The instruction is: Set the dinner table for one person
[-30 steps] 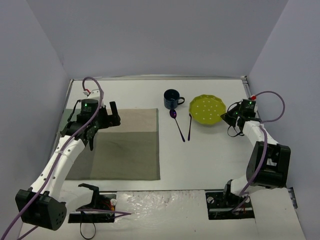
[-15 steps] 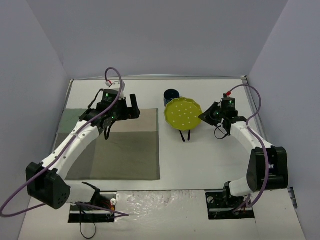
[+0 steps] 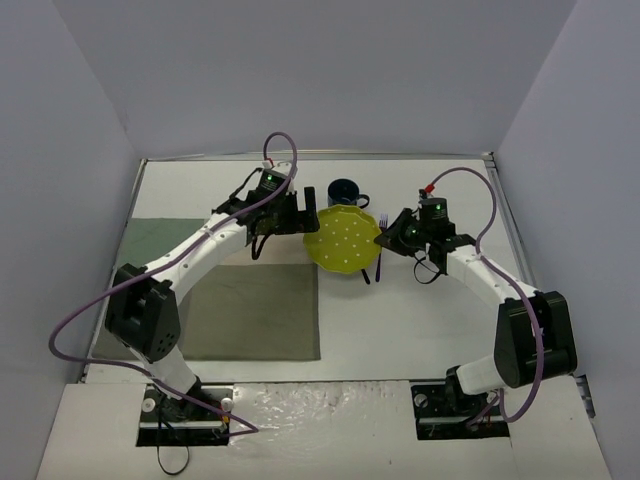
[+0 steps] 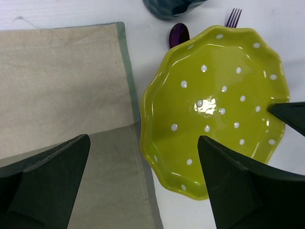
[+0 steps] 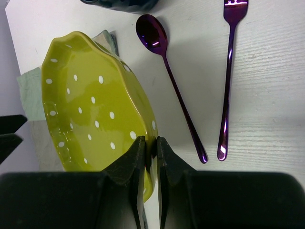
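Near the far edge of the dinner table, big change: 1 second back the green plate was already in my right gripper, above the table right of centre. My right gripper still has it pinched by the rim, jaws nearly closed. The plate is tilted and has been carried to mid-table, just short of the placemat's right edge. My left gripper has swung over from the mat, spread wide and holding nothing, flanking the plate's left side. Looks like a handover toward the mat. The table itself is flat and white with a thin metal rim, spanning the whole workspace under both arms.
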### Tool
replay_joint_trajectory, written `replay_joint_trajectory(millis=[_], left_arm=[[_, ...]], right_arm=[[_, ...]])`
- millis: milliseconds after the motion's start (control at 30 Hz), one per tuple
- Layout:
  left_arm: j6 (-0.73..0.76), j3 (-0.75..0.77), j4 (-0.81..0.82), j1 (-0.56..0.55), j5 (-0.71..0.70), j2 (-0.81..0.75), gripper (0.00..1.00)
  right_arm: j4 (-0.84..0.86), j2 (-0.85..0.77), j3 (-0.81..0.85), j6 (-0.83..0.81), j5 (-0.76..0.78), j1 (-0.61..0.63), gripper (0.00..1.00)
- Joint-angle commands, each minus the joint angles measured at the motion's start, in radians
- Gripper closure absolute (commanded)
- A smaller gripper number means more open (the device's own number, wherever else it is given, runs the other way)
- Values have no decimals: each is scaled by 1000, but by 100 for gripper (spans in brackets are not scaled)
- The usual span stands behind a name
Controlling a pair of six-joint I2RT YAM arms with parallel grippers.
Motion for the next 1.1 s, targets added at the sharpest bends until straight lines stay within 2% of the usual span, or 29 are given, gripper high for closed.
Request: replay_joint_trajectory(millis=[0,400,567,700,1067], left_arm=[[-18,55,25,-9,27,25,8],[10,28,41,-9,35,44,21],[19,18,52,-8,38,40,39],[21,5,67,-7,46,31,48],[90,-22,104,-1,22,21,49]], right_arm=[[188,-55,52,67,-74,20,100],[220,-48,48,83,-95,28,100],[235,-49,42,95,-105,30,100],[238,-49,40,97,-106,33,100],[250,-45,36,101,-116,43,100]])
